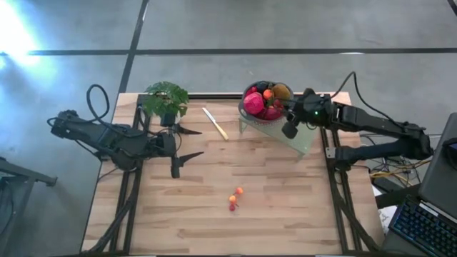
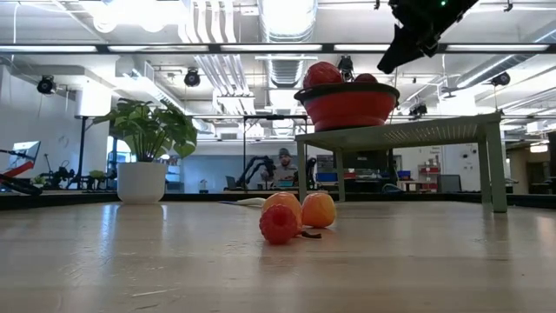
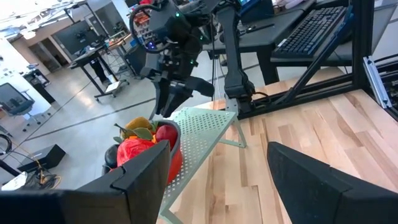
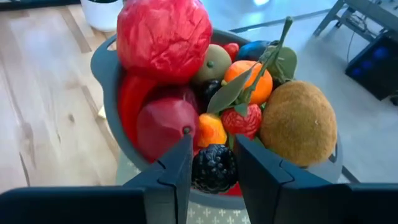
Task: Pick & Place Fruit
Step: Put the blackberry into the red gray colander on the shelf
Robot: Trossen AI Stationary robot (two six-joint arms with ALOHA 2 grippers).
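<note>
Hovering over the fruit bowl (image 4: pixel 112 62), the right tool (image 4: pixel 212 162) stands narrowly parted around a blackberry (image 4: pixel 213 168), holding it to put it in; left tool (image 1: pixel 187 143) waits open, empty.

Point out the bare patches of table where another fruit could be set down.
Free: the wide stretch of table between the small berries and the right frame, and the front left corner. Crowded: the bowl is heaped, right gripper beside it; plant, knife and left gripper fill the back left.
</note>
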